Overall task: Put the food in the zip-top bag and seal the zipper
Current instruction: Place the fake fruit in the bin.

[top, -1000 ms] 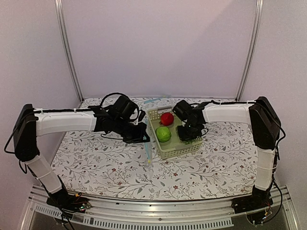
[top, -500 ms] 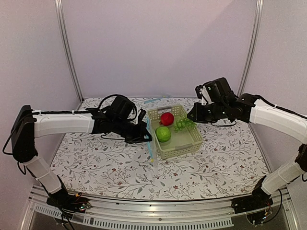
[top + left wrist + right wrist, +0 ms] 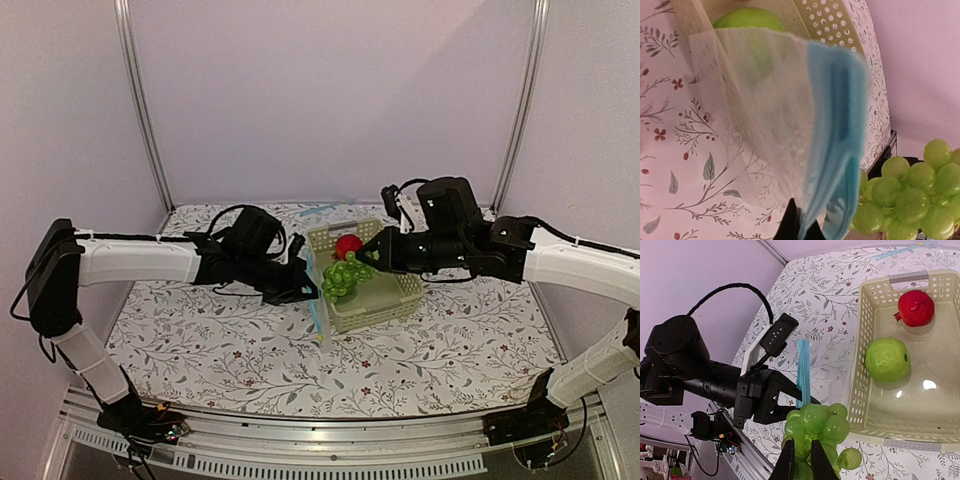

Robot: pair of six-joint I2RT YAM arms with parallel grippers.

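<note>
My right gripper (image 3: 801, 460) is shut on a bunch of green grapes (image 3: 817, 422), which hangs over the basket's left rim (image 3: 345, 275). A red pomegranate (image 3: 915, 307) and a green apple (image 3: 886, 359) lie in the pale green basket (image 3: 860, 370). My left gripper (image 3: 800, 227) is shut on the mouth edge of the clear zip-top bag (image 3: 765, 110), pinching it by its light blue zipper (image 3: 840, 125). The bag hangs from those jaws just left of the basket (image 3: 316, 318). The grapes (image 3: 910, 200) are close beside the zipper, and I cannot tell if they touch.
The basket (image 3: 372, 318) stands mid-table on a floral cloth. A loose blue strip (image 3: 900, 251) lies at the back of the table. Metal frame posts rise at the rear corners.
My right gripper rose out of the basket holding the grapes and carried them left, up to the bag's mouth. The left arm has barely moved, still holding the bag.
</note>
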